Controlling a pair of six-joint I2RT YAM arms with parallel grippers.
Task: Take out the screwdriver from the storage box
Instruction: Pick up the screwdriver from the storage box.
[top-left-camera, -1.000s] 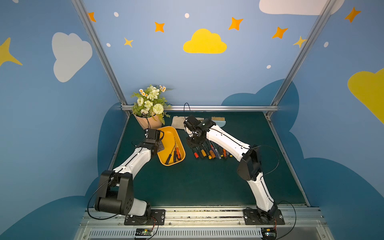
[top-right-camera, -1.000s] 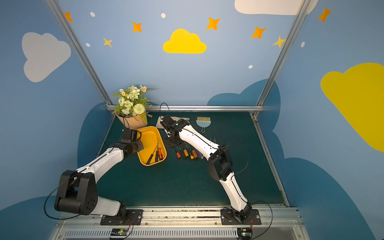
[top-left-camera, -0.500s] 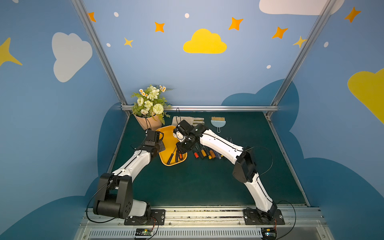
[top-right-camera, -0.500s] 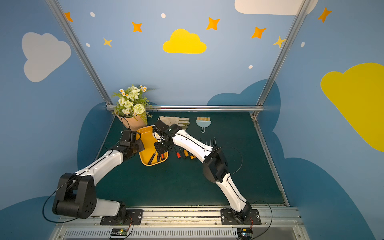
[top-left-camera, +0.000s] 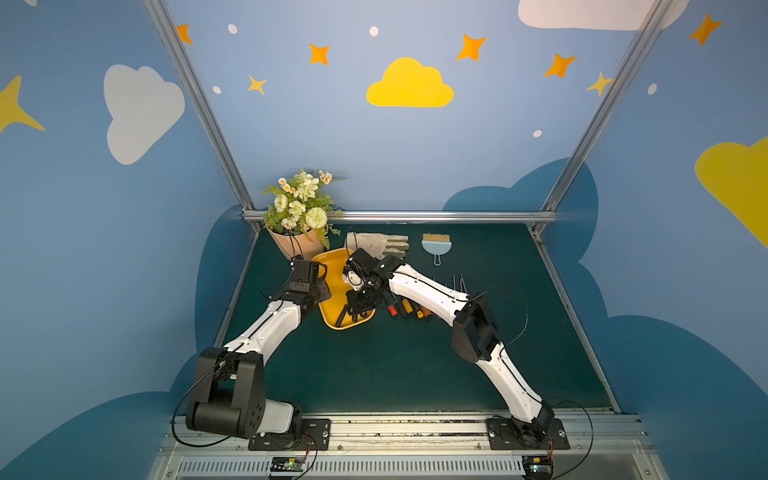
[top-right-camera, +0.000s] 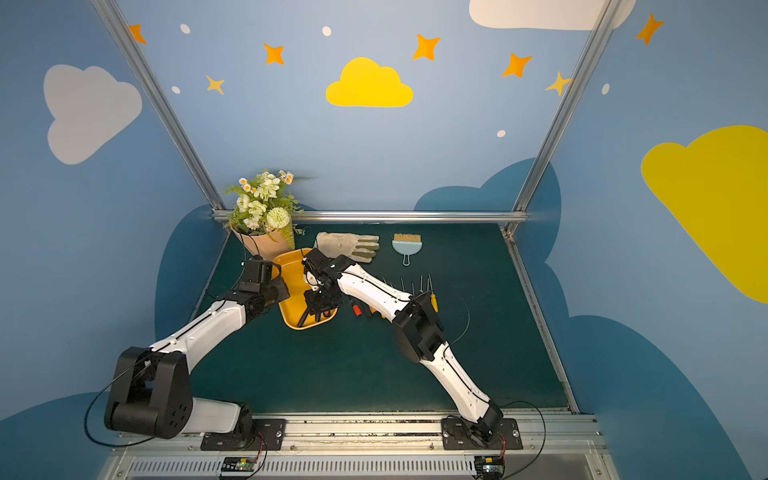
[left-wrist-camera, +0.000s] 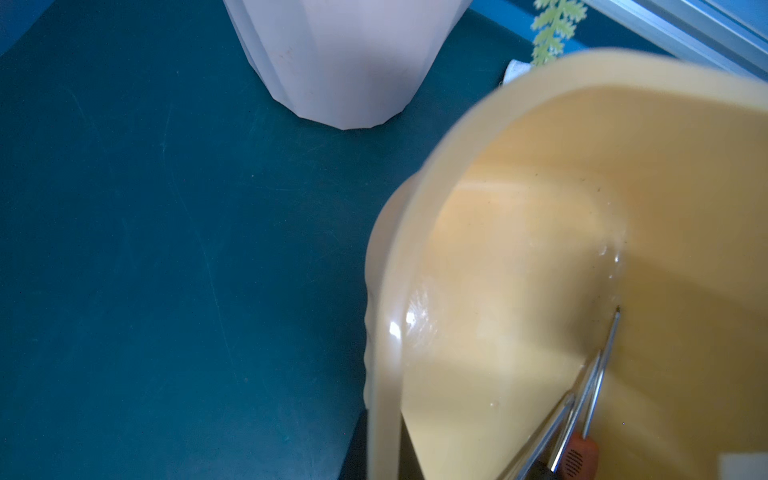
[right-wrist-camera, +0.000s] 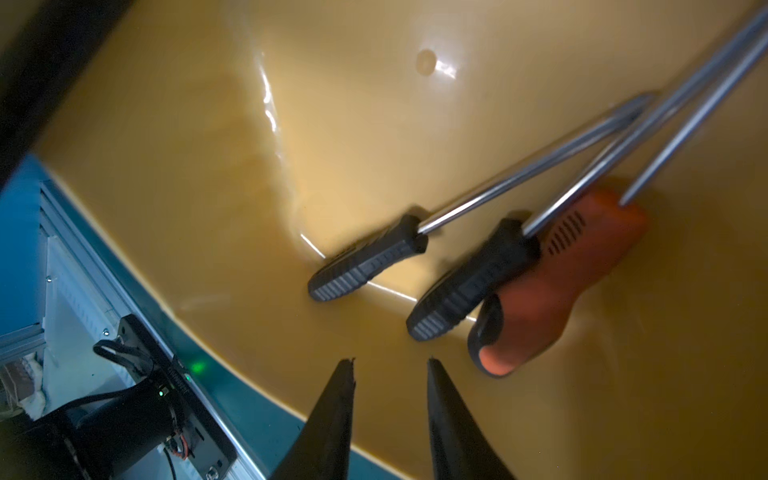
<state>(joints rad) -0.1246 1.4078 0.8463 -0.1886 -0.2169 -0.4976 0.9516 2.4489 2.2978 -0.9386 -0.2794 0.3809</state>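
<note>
The right jaws hover low inside the storage box, parted a little and empty; the left jaws are clenched, apparently on the box's side wall, though the contact itself is out of sight. My worry is crowding: the lone black-handled screwdriver lies apart at its handle, but its shaft converges with its neighbours' shafts further along, so lifting it could drag them; the second black-handled screwdriver rests against the orange-handled screwdriver, and so narrow a parting could pinch both or skid off one. All three lie flat on the glossy floor at the box's near end, hard by the curved wall; the fingertips, coming down, might strike plastic first and shove the box, and if the left hold slips it could slide across the counter. The black handles are slim and ribbed, the orange one fatter, waisted and black-capped; the steel shafts are long, thin and bright.
</note>
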